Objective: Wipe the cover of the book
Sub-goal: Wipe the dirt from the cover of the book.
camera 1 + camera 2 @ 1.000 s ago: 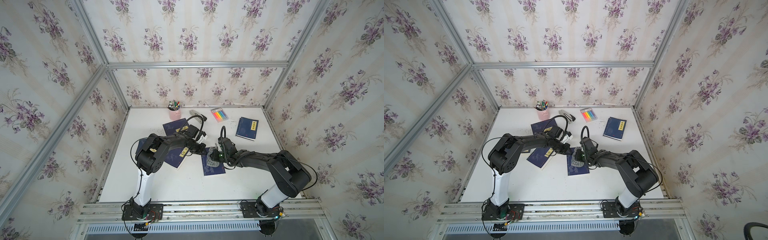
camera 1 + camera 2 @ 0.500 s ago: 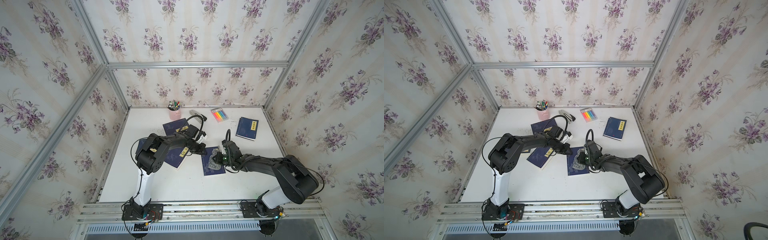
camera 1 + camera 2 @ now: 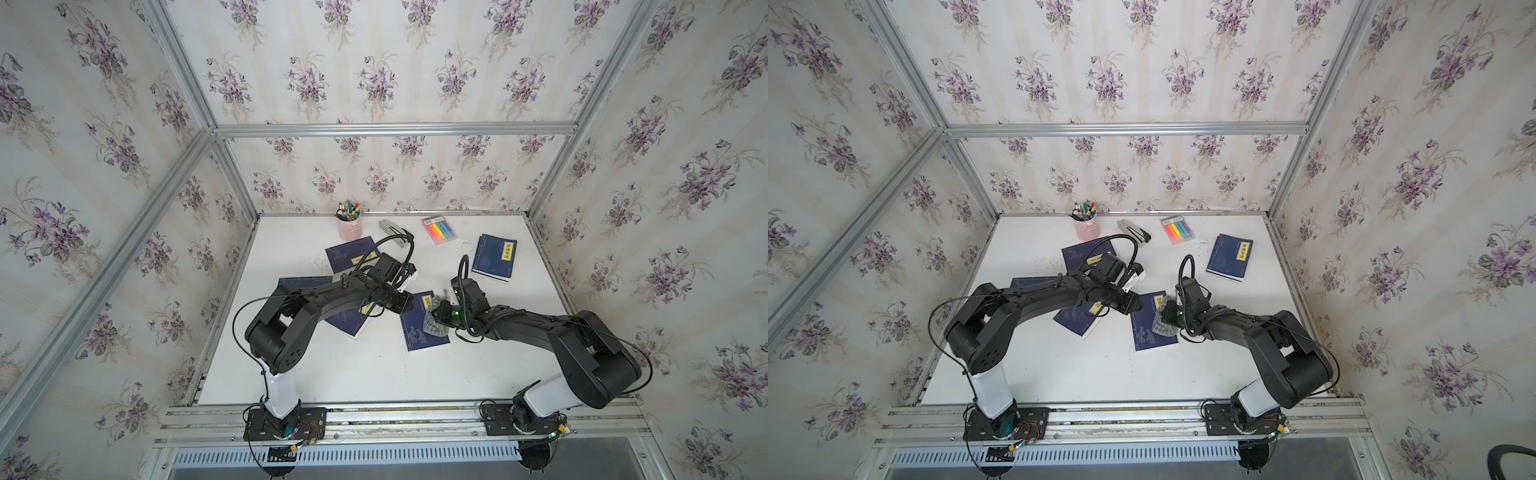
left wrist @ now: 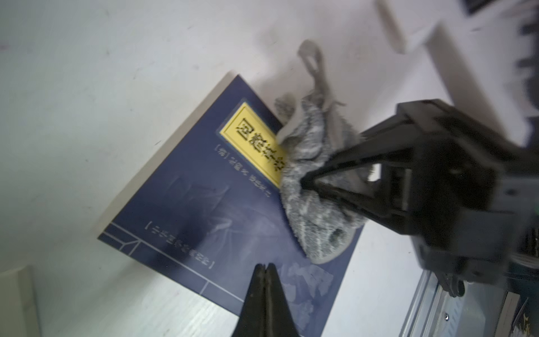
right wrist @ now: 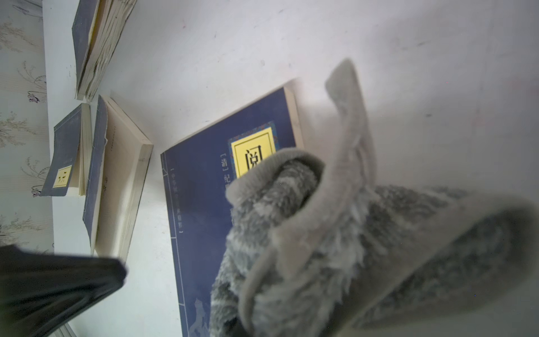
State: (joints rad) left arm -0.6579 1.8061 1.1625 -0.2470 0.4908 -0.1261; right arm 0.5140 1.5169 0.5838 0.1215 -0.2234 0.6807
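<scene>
Blue book [image 3: 417,334] on scuffed white table [image 3: 353,374], floral-papered walls [image 3: 374,75] around

Left arm [image 3: 324,301] and right arm [image 3: 536,328] are black with white lowest segments and looping black cables [image 3: 460,270]; left fingers [image 4: 254,300] are slim black wedges.

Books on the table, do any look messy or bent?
Yes. In the right wrist view one book has its pages splayed apart, and the next one's cover bows away from its pages. All the books lie at different angles. The wiped book lies flat under the cloth.
</scene>
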